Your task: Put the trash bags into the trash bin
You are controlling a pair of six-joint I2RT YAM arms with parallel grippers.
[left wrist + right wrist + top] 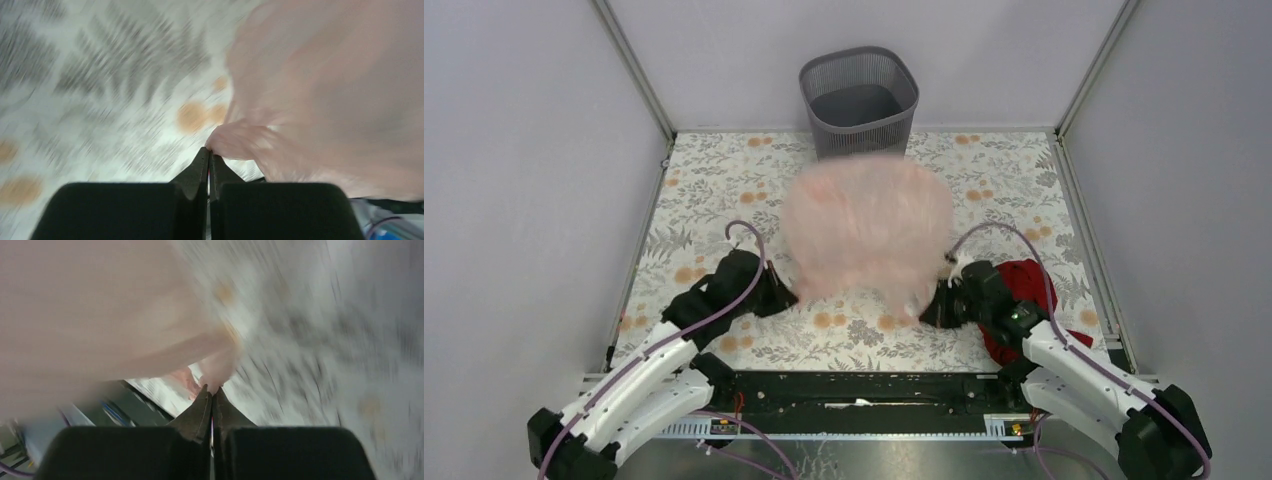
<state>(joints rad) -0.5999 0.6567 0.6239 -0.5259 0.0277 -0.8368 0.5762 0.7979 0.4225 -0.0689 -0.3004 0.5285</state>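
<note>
The trash bag is a pale, translucent pink. The trash bin is dark grey, its walls a fine mesh pattern. The bench has a white cover printed with grey leaves and small orange blossoms. The cloth is deep red. The left end effector and right end effector are black. The left arm and right arm are white with black joints, trailing purple cables. The walls are plain pale grey.
</note>
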